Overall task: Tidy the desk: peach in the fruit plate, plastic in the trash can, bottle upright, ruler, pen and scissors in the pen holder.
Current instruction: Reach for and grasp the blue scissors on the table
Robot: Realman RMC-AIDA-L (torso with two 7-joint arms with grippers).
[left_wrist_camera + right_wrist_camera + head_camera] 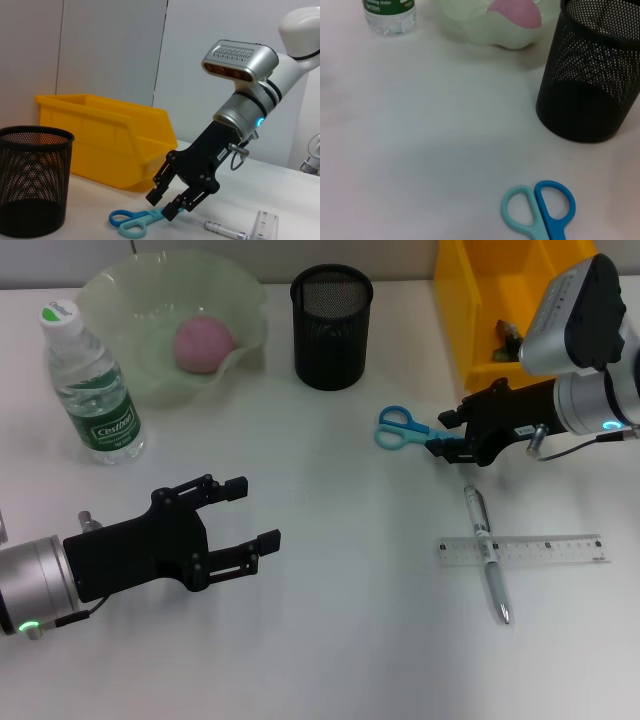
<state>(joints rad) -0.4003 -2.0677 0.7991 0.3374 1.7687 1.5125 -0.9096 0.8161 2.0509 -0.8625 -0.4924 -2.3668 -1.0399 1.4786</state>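
Table (330,640) white. Left tool (250,515) parked, fingers spread, empty. Right tool (167,206) low over scissors (405,428), jaws parted astride blade end, beside holder (331,327). Risk: thin blades slip, scissors pivot from off-centre pinch.

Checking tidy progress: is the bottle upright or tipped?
Upright. The bottle stands on its base on the desk, white cap on top, beside the fruit plate.
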